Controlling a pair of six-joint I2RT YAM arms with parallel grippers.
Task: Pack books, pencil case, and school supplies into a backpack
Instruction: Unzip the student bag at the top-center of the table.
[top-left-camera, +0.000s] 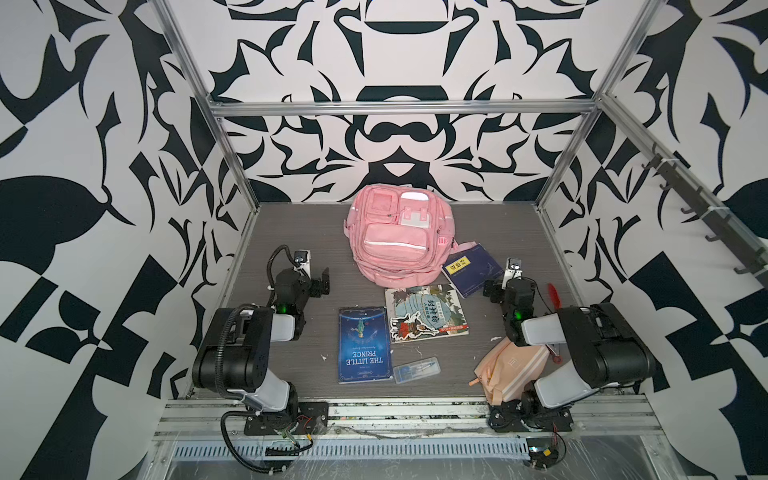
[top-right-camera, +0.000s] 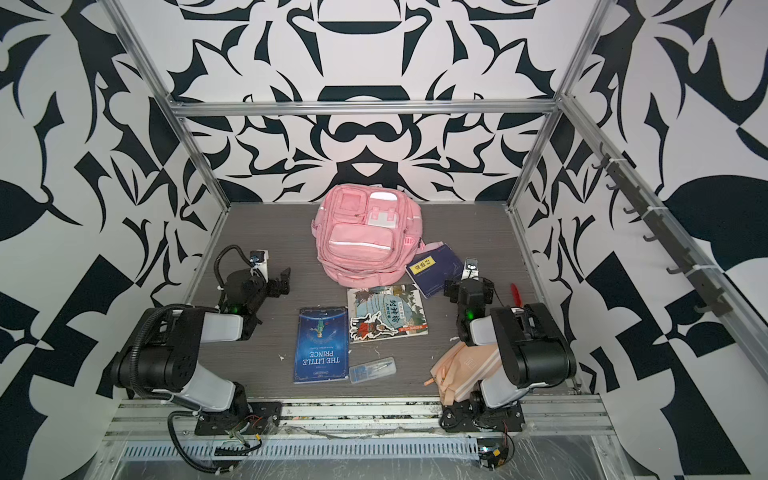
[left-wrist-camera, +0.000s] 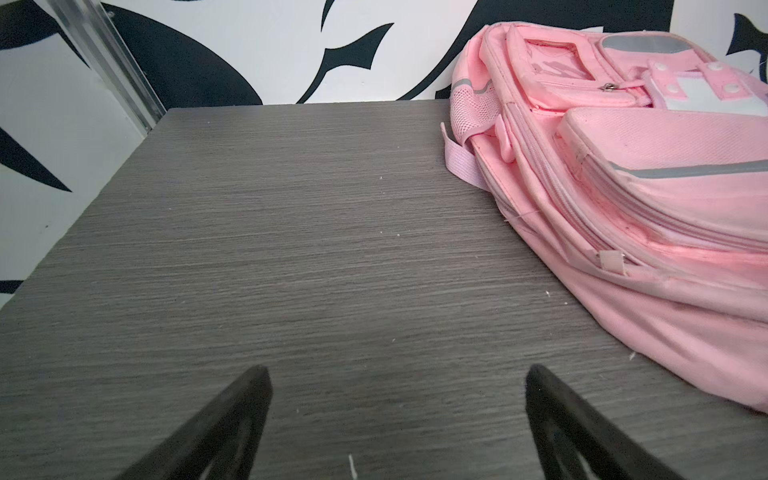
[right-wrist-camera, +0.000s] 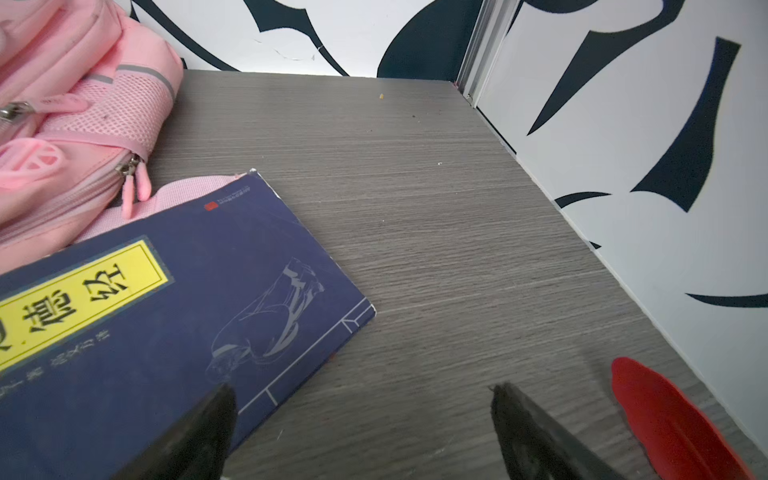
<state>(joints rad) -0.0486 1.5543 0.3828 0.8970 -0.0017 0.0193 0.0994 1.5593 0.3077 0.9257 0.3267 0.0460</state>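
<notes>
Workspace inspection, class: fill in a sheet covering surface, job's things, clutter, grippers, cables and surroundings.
Surface: grey wood-grain table, scattered white specks.
Job's things: pink backpack front up at the back; navy book lying on its strap; illustrated book and blue book mid-table; clear box beside the blue book; peach pencil case partly under the right arm.
Clutter: red object at the table's right edge.
Grippers: left gripper and right gripper open, empty.
Cables: black hose on the left arm.
Surroundings: black-and-white patterned walls, aluminium frame.
</notes>
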